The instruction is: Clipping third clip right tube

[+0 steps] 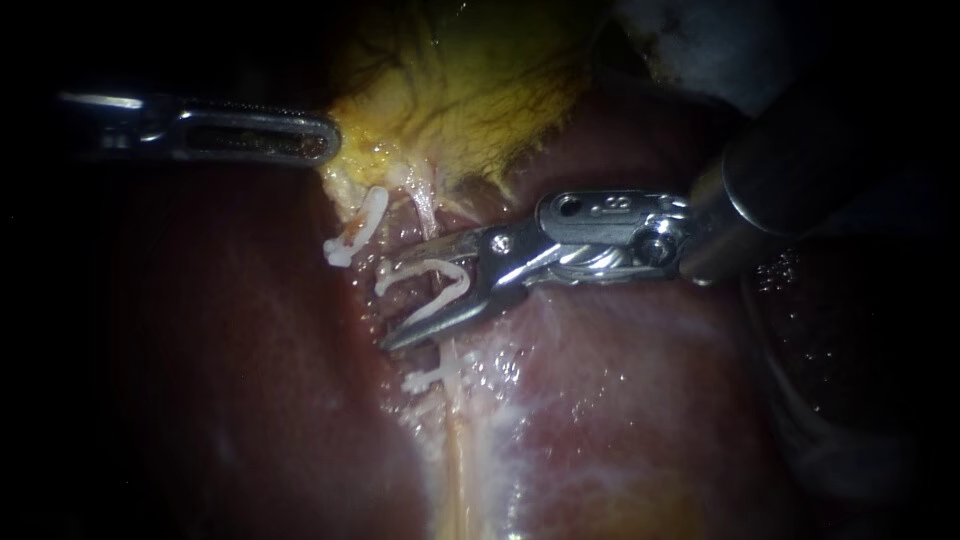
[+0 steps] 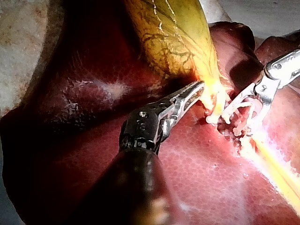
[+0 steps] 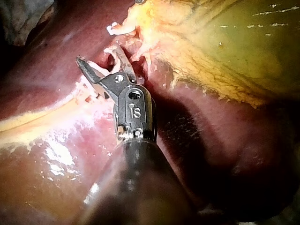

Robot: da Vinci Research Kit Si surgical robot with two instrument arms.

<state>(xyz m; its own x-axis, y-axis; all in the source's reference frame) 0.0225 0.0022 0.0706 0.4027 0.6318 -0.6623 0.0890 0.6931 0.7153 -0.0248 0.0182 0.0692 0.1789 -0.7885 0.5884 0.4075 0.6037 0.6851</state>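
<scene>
The liver (image 1: 620, 400) lies exposed. The left instrument (image 1: 325, 135) has its jaws clenched on the edge of the gallbladder (image 1: 470, 90). The right instrument (image 1: 392, 305) holds an unclosed clip (image 1: 430, 265) in spread jaws astride the right tube (image 1: 427, 208). Advise seating it square, clear of the lower clip (image 1: 432, 380), before closing.

Yellow-green gallbladder (image 1: 470, 90) with dark branching lines, resting against glistening red liver (image 1: 650, 400); whitish patch (image 2: 110, 87) on liver

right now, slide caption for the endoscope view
right tool holds an open clip at the tube, just above a closed clip
</scene>
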